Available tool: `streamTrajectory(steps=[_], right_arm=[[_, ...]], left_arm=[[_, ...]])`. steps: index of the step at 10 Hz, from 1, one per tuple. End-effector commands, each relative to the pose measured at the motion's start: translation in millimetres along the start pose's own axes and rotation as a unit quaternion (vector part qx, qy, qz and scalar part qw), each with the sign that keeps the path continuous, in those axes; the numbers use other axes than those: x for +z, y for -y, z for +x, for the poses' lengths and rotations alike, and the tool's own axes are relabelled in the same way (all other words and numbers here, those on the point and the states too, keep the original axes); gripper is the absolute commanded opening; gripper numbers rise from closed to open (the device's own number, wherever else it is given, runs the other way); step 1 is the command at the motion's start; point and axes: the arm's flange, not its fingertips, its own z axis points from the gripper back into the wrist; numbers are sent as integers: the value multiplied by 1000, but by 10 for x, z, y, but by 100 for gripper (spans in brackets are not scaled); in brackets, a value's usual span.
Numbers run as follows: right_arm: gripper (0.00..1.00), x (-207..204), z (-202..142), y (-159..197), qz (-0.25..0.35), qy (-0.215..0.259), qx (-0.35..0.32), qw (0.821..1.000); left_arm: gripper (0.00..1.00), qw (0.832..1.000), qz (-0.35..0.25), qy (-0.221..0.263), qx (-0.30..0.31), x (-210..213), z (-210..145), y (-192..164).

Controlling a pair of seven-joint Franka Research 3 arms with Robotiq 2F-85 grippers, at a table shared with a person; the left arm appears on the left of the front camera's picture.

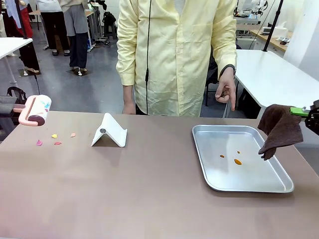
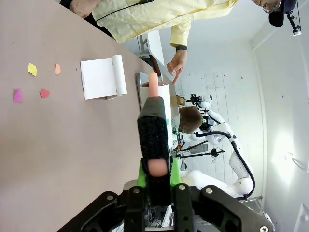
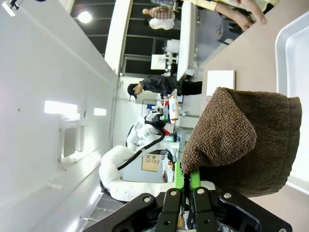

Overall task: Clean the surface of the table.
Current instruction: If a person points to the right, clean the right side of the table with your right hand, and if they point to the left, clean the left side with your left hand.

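Note:
The brownish table [image 1: 149,194] carries several small coloured paper scraps [image 1: 54,136] near its far left, also seen in the left wrist view [image 2: 32,69]. My left gripper [image 1: 10,106] hovers at the left edge, shut on the pink handle of a lint roller [image 1: 39,109]; the handle [image 2: 157,166] sits between its fingers. My right gripper [image 1: 301,112] is shut on a brown cloth [image 1: 280,129] that hangs over the right rim of the silver tray [image 1: 209,134]. The cloth [image 3: 246,140] droops from the closed gripper [image 3: 187,176].
A white folded stand [image 1: 109,132] sits left of centre. The tray has orange stains [image 1: 237,161]. A person in a yellow shirt stands at the far side, one hand [image 1: 227,92] pointing down towards the tray. White tables stand behind.

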Motion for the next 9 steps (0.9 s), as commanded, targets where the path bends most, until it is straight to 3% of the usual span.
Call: streamTrajectory(steps=[1, 4, 9], right_arm=[[0, 5, 0, -35, 0, 1, 5, 1000], [5, -47, 29, -8, 4, -1, 4, 1000], [5, -385, 530, -74, -188, -2, 72, 980]], left_arm=[[0, 1000, 0, -5, -9, 10, -21, 43], [0, 1000, 0, -5, -9, 10, -21, 43], [0, 1000, 0, -5, -9, 10, -21, 43]])
